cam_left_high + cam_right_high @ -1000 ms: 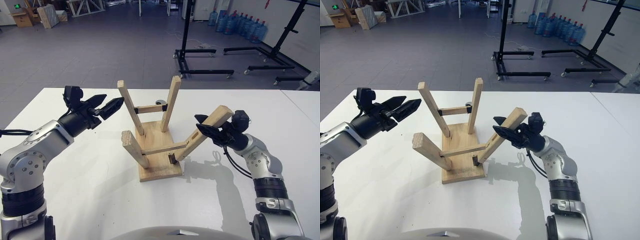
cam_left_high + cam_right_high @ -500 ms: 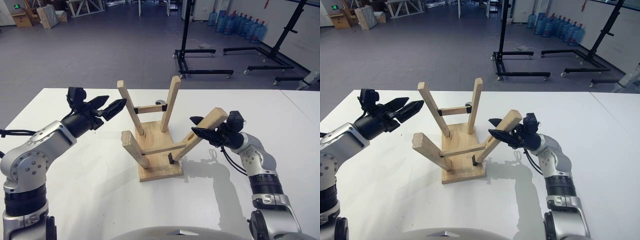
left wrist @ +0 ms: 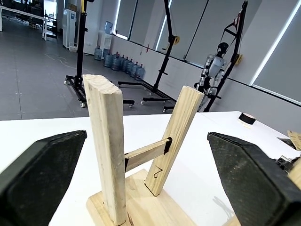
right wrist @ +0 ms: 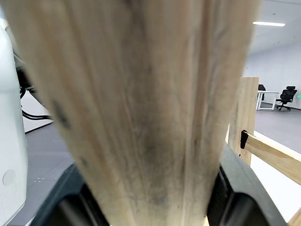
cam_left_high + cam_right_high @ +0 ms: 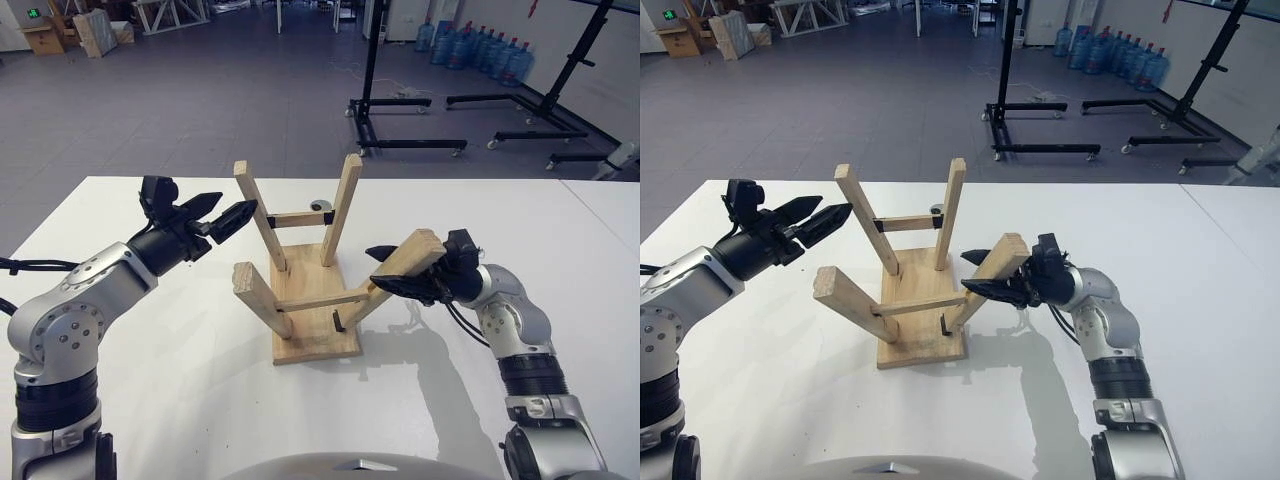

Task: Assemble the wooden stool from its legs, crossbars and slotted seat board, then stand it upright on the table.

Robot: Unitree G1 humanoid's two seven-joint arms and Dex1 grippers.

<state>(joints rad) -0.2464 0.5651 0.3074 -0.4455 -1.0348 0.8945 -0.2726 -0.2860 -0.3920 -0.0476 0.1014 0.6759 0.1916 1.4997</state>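
The wooden stool lies upside down on the white table, its seat board (image 5: 312, 342) flat and its legs up. Two rear legs (image 5: 258, 215) (image 5: 340, 205) stand joined by a crossbar (image 5: 300, 217). The front left leg (image 5: 260, 298) leans outward, with a second crossbar (image 5: 322, 298) running to the front right leg (image 5: 398, 272). That leg tilts to the right, and my right gripper (image 5: 392, 268) is shut on it near its free end. My left gripper (image 5: 232, 207) hovers open just left of the rear left leg (image 3: 107, 146), whose top sits beyond the tips of the wide-apart fingers (image 3: 40, 165).
Bare white tabletop (image 5: 150, 380) lies in front of the stool and at both sides. Black wheeled metal stands (image 5: 410, 140) and water bottles (image 5: 480, 50) are on the floor beyond the far edge. A small roll (image 3: 246, 118) rests on the table farther off.
My right gripper has pushed the tilted leg leftward, and the stool has slid and turned a little to the left. My left gripper has barely moved and is still close to the rear left leg.
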